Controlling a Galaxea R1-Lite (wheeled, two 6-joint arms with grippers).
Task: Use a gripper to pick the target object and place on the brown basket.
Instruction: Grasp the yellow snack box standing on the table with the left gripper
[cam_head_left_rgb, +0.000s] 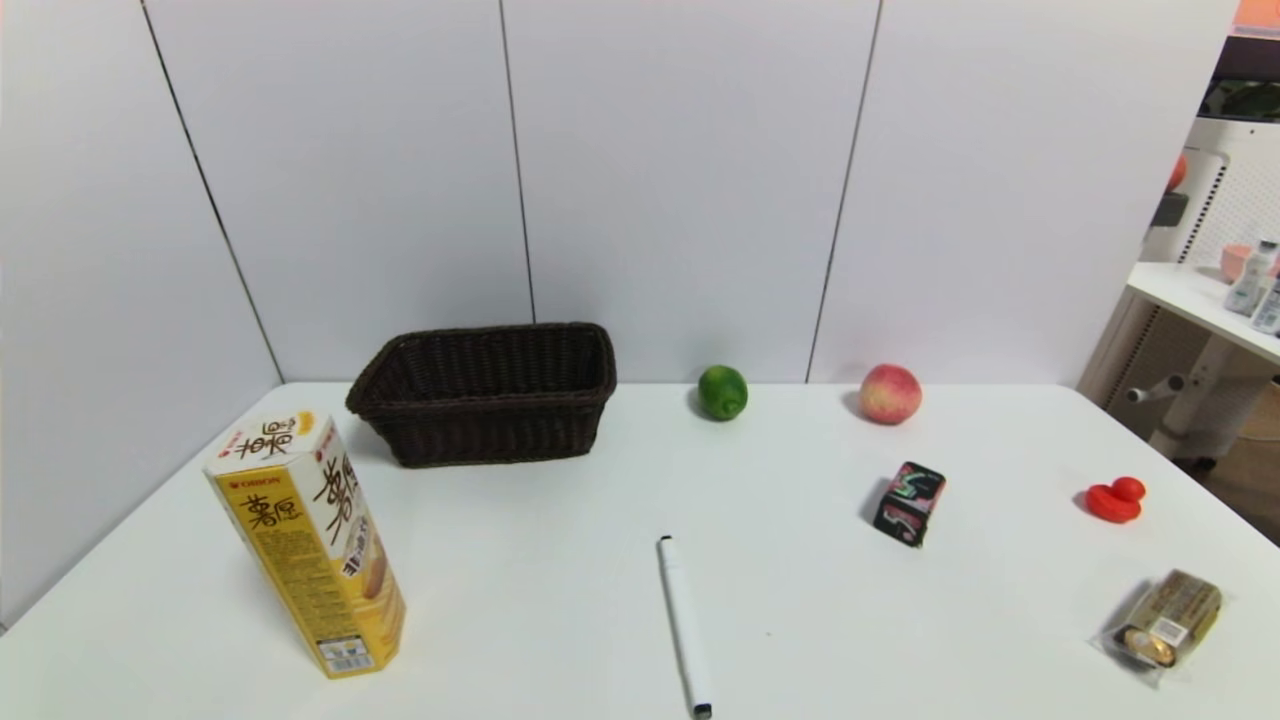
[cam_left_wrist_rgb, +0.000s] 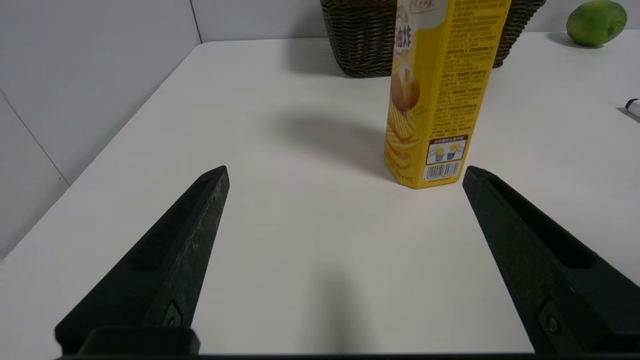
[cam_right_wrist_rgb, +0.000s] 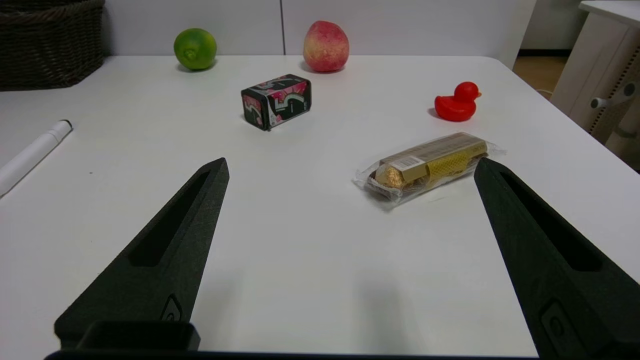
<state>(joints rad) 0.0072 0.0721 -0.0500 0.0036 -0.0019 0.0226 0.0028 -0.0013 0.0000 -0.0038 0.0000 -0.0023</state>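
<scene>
The tall yellow hexagonal snack carton stands upright at the table's front left; it also shows in the left wrist view. The dark brown wicker basket sits behind it near the back wall, and its lower part shows in the left wrist view. My left gripper is open and empty, low over the table, a little short of the carton. My right gripper is open and empty over the table's right side, near the chocolate packet. Neither gripper shows in the head view.
A white marker pen lies front centre. A green lime and a peach sit at the back. A small black patterned box, a red toy duck and a gold chocolate packet lie on the right.
</scene>
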